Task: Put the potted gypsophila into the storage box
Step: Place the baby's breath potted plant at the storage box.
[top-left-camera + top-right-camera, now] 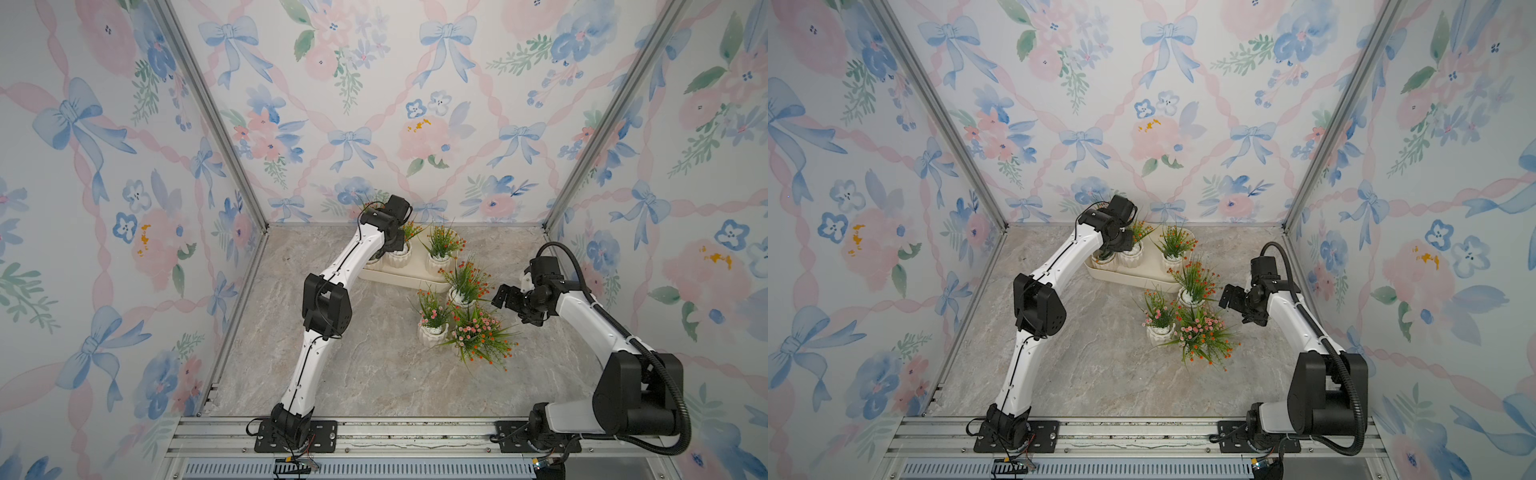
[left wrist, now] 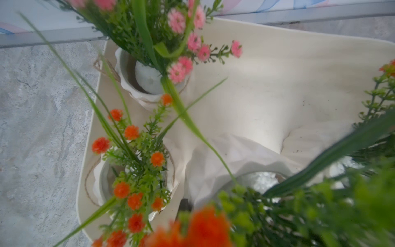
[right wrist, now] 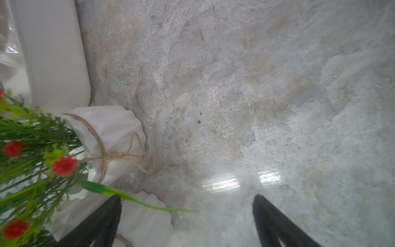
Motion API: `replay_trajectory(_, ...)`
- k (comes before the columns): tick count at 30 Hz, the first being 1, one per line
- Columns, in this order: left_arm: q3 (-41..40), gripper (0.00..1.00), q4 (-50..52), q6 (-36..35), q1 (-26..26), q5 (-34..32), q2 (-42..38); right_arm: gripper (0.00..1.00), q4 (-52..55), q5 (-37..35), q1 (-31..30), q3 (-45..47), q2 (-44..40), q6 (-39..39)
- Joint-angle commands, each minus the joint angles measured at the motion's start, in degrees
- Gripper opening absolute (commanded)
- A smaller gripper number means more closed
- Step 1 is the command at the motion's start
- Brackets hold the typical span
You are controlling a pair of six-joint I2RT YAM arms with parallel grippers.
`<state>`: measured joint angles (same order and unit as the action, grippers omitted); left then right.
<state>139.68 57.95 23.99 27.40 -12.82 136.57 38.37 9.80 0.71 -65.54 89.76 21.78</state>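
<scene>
Two-arm bench, seen from above and from each wrist. The storage box [image 1: 409, 283], a shallow cream tub, lies slantwise toward the back of the marble-patterned table [image 1: 365, 374].

**Inside the box**
- The left wrist view shows a pink-flowered pot [image 2: 147, 81] in the back left corner.
- An orange-flowered pot [image 2: 132, 181] stands in the front left corner. Both of these are largely hidden under the left arm in both top views.
- A middle pot [image 1: 400, 257] and a right-end pot [image 1: 438, 262], each with orange blossoms, stand upright further along.

**Left arm:** the left gripper [image 1: 394, 246] points down at the middle pot with its jaws closed. Blurred foliage covers the fingertips in the wrist view, so I cannot tell whether they pinch the pot, its stems or nothing.

**On the table in front of the box**
- A red-flowered pot [image 1: 460, 297], tied with a twine bow [image 3: 119, 155], stands against the box's near right corner.
- A second pink-flowered pot [image 1: 432, 334] stands nearer the front.
- Just to its right is a fuller cluster [image 1: 482, 338] of pink and orange blossoms, whose foliage hides the pot beneath in both top views.

**Right arm:** the right gripper [image 1: 500, 298] hangs just right of the red-flowered pot with its jaws spread wide. In the right wrist view bare table, one grass blade and part of a further ribbed white pot lie between the fingers [image 3: 267, 216]. One finger is beside that pot [image 3: 147, 220].
</scene>
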Motion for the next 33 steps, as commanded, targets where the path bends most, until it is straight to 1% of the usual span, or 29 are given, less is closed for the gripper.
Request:
replay_trajectory(1, 2.3, 0.00, -2.1, -0.4, -1.0, 0.9, 0.4, 0.97, 1.7, -1.0, 0.5, -1.4, 1.9, -0.5)
replay_trajectory(6, 2.9, 0.00, -2.3, 0.0, -1.2, 1.0, 1.6, 0.97, 1.5, -1.1, 0.5, -1.3, 2.0, -0.2)
replay_trajectory(12, 8.3, 0.00, -2.4, 1.5, -1.3, 2.4, 5.0, 0.97, 1.5, -0.9, 0.5, -1.3, 2.2, 0.1)
replay_trajectory(15, 11.0, 0.00, -2.7, 3.0, -1.2, 1.8, 6.8, 0.97, 1.6, -0.9, 0.5, -1.5, 2.4, 0.1)
replay_trajectory(18, 11.7, 0.00, -3.9, 5.6, -1.3, 0.6, 7.8, 0.97, 1.6, -0.8, 0.4, -1.6, 2.7, 0.2)
replay_trajectory(23, 11.7, 0.00, -6.7, 13.5, -1.1, 0.6, 8.8, 0.97, 1.6, -0.8, 0.5, -1.9, 3.5, -0.1)
replay_trajectory(33, 11.7, 0.00, -11.2, 21.0, -0.5, -3.2, 11.1, 0.97, 1.3, -0.1, 0.5, -2.7, 4.7, -0.9)
